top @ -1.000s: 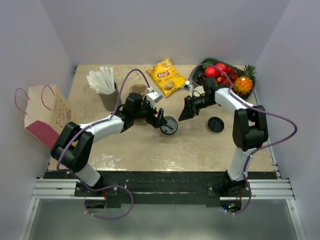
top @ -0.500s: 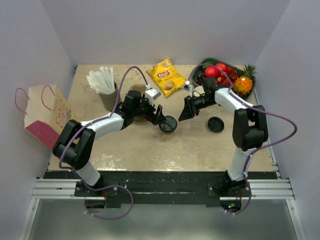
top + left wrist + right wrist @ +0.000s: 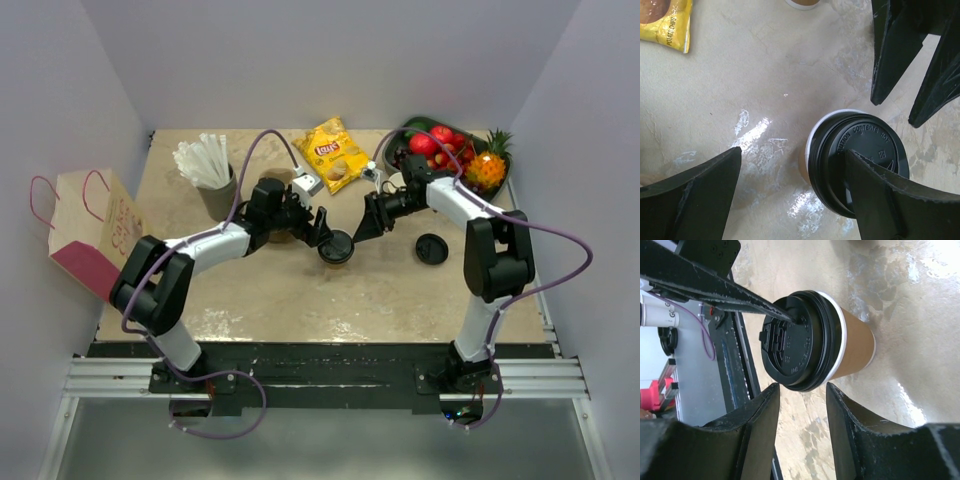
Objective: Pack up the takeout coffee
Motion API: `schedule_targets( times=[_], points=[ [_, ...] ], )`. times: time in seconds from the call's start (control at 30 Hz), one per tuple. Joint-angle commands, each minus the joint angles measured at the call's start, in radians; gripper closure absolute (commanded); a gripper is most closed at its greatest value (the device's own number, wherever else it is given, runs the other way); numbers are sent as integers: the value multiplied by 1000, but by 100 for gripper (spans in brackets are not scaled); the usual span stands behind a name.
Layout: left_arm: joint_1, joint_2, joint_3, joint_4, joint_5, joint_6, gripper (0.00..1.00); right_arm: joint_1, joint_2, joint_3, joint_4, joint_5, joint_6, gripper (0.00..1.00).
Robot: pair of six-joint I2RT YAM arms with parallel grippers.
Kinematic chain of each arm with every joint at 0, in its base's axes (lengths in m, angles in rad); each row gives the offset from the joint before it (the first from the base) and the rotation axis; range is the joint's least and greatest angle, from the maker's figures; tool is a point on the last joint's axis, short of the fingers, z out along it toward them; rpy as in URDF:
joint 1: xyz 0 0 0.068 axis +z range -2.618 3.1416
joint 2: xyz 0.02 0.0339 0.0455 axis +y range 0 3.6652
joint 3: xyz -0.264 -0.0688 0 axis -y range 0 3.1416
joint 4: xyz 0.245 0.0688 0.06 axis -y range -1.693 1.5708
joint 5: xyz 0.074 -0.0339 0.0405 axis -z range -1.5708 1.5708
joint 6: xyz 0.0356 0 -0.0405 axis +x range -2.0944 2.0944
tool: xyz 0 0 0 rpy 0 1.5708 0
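The takeout coffee (image 3: pixel 336 247), a tan paper cup with a black lid, stands upright mid-table. My left gripper (image 3: pixel 321 230) is open just left of it. In the left wrist view the cup (image 3: pixel 860 160) sits by the right finger (image 3: pixel 890 200), whose tip lies over the lid, and the gap (image 3: pixel 792 160) holds mostly bare table. My right gripper (image 3: pixel 360 230) is open just right of the cup. In the right wrist view the cup (image 3: pixel 857 347) sits beyond my open gripper (image 3: pixel 802 405), not between the fingers.
A loose black lid (image 3: pixel 432 248) lies right of the cup. A lidless tan cup (image 3: pixel 277 181) stands behind my right arm. A cup of white straws (image 3: pixel 207 170), a chips bag (image 3: pixel 333 153), a fruit bowl (image 3: pixel 440 143) and a paper bag (image 3: pixel 92 228) ring the table.
My left gripper has drawn back a little toward the far side, and the cup has shifted slightly with it. My right gripper has moved left, closer to the cup.
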Motion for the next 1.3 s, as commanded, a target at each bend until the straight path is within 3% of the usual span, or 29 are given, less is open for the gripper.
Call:
schedule_targets(
  times=[0.0, 0.6, 0.93, 1.07, 1.27],
  points=[
    [10, 26, 34, 24, 8, 5, 12, 24, -21, -18, 119, 16, 128, 54],
    [12, 55, 38, 22, 38, -28, 13, 55, 71, 13, 175, 13, 236, 54],
    [16, 47, 42, 13, 64, -39, 13, 53, 103, 10, 180, -8, 279, 59],
    [16, 50, 45, 10, 86, -51, 13, 55, 100, 28, 176, -53, 277, 52],
    [18, 58, 54, 13, 98, -57, 14, 64, 98, 71, 127, -34, 231, 50]
  ],
)
